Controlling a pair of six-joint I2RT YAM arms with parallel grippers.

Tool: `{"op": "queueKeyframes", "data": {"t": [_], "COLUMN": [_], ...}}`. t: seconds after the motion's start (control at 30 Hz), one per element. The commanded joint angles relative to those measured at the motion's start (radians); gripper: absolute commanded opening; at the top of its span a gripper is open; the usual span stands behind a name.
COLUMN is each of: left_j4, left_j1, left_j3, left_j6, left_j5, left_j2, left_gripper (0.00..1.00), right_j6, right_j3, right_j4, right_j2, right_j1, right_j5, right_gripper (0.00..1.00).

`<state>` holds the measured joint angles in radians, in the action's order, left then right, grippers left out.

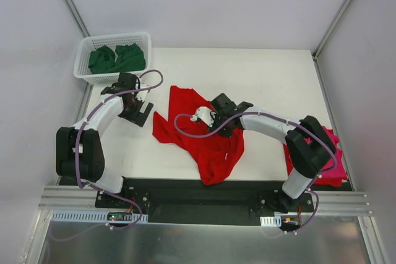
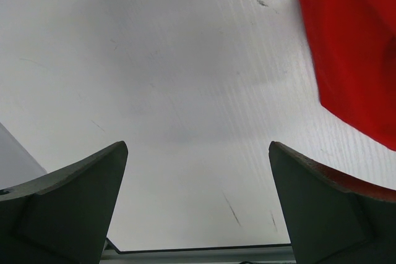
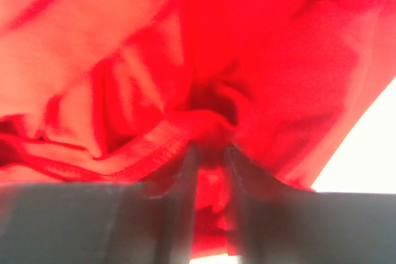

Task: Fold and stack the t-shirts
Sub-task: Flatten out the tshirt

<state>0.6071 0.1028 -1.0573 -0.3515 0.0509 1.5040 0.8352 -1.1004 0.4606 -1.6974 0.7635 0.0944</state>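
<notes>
A bright red t-shirt (image 1: 210, 146) lies crumpled in the middle of the white table (image 1: 272, 85). My right gripper (image 1: 218, 110) is down on its upper middle. In the right wrist view the gripper (image 3: 210, 149) has its jaws nearly together, pinching a bunched fold of the red t-shirt (image 3: 124, 60) near a stitched hem. My left gripper (image 1: 141, 112) hangs just left of the shirt. In the left wrist view the left gripper (image 2: 198, 149) stands wide open over bare table, with an edge of the red t-shirt (image 2: 352, 47) at the upper right.
A white lattice basket (image 1: 83, 72) at the back left corner holds dark green t-shirts (image 1: 117, 59). A magenta-pink t-shirt (image 1: 331, 153) lies at the right edge, partly hidden by the right arm. The arms' bases line the table's near edge.
</notes>
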Motion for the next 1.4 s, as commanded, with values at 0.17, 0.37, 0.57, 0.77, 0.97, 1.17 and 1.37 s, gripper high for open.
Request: {"op": "queueKeyframes", "data": {"t": [0.17, 0.37, 0.57, 0.77, 0.97, 1.17, 1.37], "left_j4": [0.006, 0.006, 0.010, 0.023, 0.088, 0.092, 0.092], "left_j1": [-0.006, -0.006, -0.006, -0.003, 0.055, 0.241, 0.325], "left_j3": [0.008, 0.002, -0.018, -0.053, -0.167, -0.250, -0.224], "left_j6": [0.011, 0.005, 0.019, 0.037, 0.045, 0.112, 0.068], "left_j5": [-0.033, -0.049, -0.086, -0.167, -0.471, -0.724, -0.653], "left_j2": [-0.010, -0.008, -0.004, -0.014, -0.105, -0.160, -0.068], "left_gripper": [0.99, 0.99, 0.99, 0.99, 0.99, 0.99, 0.99], "right_j6": [0.007, 0.031, 0.116, 0.144, 0.110, 0.076, 0.053], "right_j3": [-0.155, -0.358, -0.526, -0.566, -0.475, -0.455, -0.386], "right_j4": [0.025, 0.134, 0.181, 0.185, 0.174, 0.151, 0.155], "right_j2": [0.134, 0.275, 0.318, 0.392, 0.439, 0.449, 0.453], "right_j1": [0.003, 0.003, 0.002, -0.038, -0.085, -0.112, -0.112], "right_j5": [-0.036, -0.132, -0.291, -0.364, -0.329, -0.329, -0.302], "right_gripper": [0.01, 0.01, 0.01, 0.01, 0.01, 0.01, 0.01]}}
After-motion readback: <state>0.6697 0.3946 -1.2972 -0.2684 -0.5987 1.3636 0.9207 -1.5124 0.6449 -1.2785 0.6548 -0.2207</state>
